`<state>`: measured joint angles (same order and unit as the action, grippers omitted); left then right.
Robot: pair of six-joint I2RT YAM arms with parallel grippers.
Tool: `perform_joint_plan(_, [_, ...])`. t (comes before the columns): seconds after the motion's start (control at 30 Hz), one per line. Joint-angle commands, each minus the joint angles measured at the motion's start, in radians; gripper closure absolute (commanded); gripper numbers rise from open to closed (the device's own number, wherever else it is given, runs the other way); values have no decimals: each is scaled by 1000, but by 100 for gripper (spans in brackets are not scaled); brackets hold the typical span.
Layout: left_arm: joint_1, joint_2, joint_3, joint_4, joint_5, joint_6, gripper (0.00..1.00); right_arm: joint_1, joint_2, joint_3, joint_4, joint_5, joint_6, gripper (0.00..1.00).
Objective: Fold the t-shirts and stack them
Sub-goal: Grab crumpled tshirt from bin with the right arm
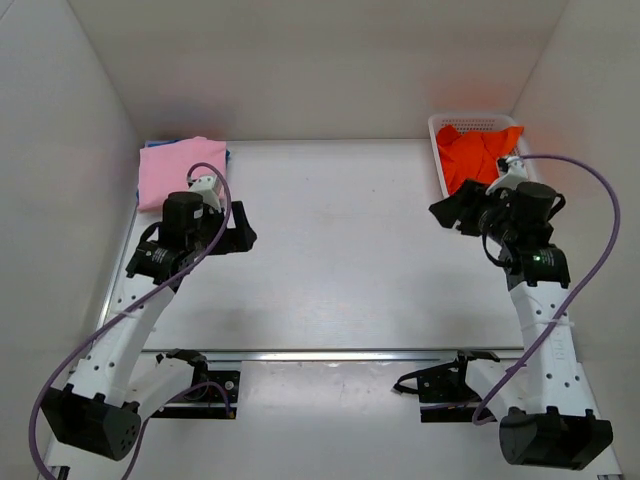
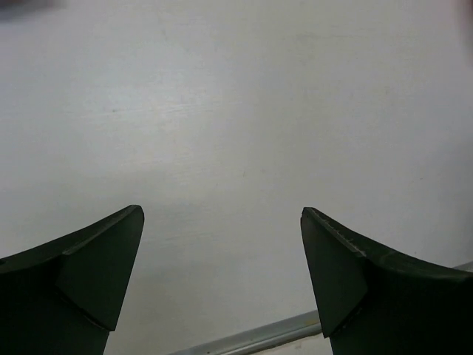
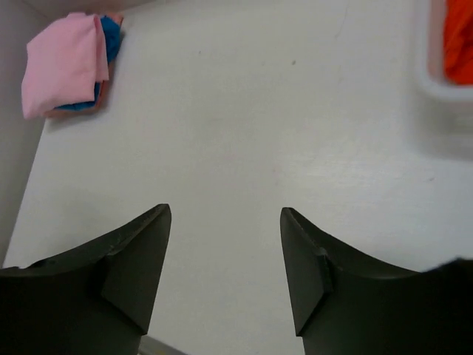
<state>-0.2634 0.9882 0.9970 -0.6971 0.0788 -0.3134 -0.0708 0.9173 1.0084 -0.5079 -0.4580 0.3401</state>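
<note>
- The left tool (image 2: pixel 220 212) hangs over the bare white desk (image 1: pixel 340 250) near its left edge. Its two fingers are spread wide apart with nothing between them.
- The right tool (image 3: pixel 225 211) is poised over the desk's right side, near the white mesh basket (image 1: pixel 465 122). Its fingers are likewise parted and empty.
- A light pink t-shirt (image 1: pixel 180 172) lies folded in the far left corner of the desk. It rests on a blue t-shirt (image 3: pixel 109 37), whose edge peeks out along the side facing the desk's middle.
- A thin reddish strip shows under that pile in the right wrist view; it may be more cloth, but the view is too small to tell.
- The bright orange-red t-shirt (image 1: pixel 480 155) sits crumpled and unfolded inside the basket at the desk's far right corner. It is well apart from the folded pair.
</note>
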Motion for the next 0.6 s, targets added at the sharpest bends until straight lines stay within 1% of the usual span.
perform_joint_plan(0.0, [13, -25, 40, 44, -13, 71, 1, -18, 107, 143, -17, 94, -98, 38])
perform_joint_plan(0.03, [19, -31, 38, 54, 7, 86, 1, -30, 179, 169, -12, 117, -131, 33])
perform_joint_plan(0.07, [23, -46, 35, 71, 4, 105, 2, -43, 219, 229, -9, 137, -147, 32])
perform_joint_plan(0.1, [10, -65, 26, 73, -7, 129, 2, -73, 309, 298, -15, 137, -164, 31])
perform_joint_plan(0.17, [1, -91, 0, 112, -50, 114, 1, -121, 501, 398, -9, 130, -177, 31])
perform_joint_plan(0.2, [18, -108, -30, 126, -22, 126, 2, -130, 547, 473, -18, 136, -177, 31])
perform_joint_plan(0.23, [32, -121, -55, 152, 1, 140, 1, -139, 637, 545, -21, 140, -185, 31])
perform_joint_plan(0.27, [39, -126, -66, 180, 15, 145, 1, -145, 720, 574, -24, 172, -194, 32])
perform_joint_plan(0.3, [53, -143, -95, 197, 30, 134, 1, -149, 767, 638, -23, 180, -196, 32])
perform_joint_plan(0.37, [56, -141, -127, 247, 38, 142, 1, -167, 924, 734, -15, 186, -193, 34])
perform_joint_plan(0.4, [56, -132, -136, 261, 50, 142, 1, -172, 958, 790, -14, 191, -196, 34])
perform_joint_plan(0.43, [50, -108, -146, 274, 52, 140, 1, -176, 1032, 844, -18, 197, -197, 35])
perform_joint_plan(0.47, [52, -97, -140, 278, 50, 143, 1, -179, 1111, 887, -30, 206, -202, 35])
perform_joint_plan(0.5, [49, -76, -130, 280, 61, 143, 1, -181, 1149, 957, -46, 209, -214, 35])
perform_joint_plan(0.53, [46, -54, -123, 287, 67, 137, 2, -178, 1233, 1037, -56, 220, -216, 35])
perform_joint_plan(0.57, [49, -43, -117, 300, 75, 135, 1, -184, 1308, 1079, -90, 213, -217, 35])
